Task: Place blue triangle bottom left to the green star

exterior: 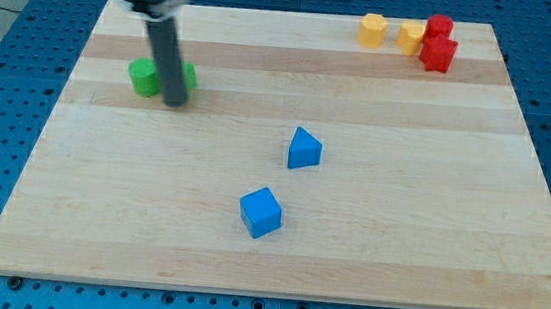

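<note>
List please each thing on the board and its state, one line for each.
my tip: down on the board, just in front of the green blocks.
green blocks: partly hidden behind the rod; shapes unclear.
blue triangle: standing free, mid-board.
blue cube: standing free, below the triangle.
yellow blocks: side by side, top right.
red blocks: touching, beside the yellow ones.
</note>
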Tool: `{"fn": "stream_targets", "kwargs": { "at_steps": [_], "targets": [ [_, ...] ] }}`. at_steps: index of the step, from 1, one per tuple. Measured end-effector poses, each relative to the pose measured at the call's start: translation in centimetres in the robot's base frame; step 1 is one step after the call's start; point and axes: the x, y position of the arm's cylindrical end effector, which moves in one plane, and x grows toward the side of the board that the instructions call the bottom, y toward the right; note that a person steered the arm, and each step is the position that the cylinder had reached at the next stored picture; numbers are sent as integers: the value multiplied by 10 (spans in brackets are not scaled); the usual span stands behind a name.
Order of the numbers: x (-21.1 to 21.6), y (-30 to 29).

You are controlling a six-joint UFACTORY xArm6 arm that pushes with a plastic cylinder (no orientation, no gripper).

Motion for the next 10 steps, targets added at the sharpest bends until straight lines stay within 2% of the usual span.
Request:
{"fn": "stream_targets", "kwargs": {
  "at_steps": [1,2,3,4,7,9,10],
  "targets": [
    [-3,-50],
    [-14,-57],
    [15,-48],
    [19,-27],
    [-85,-26],
    [-116,43],
    [-124,51]
  ]
}}
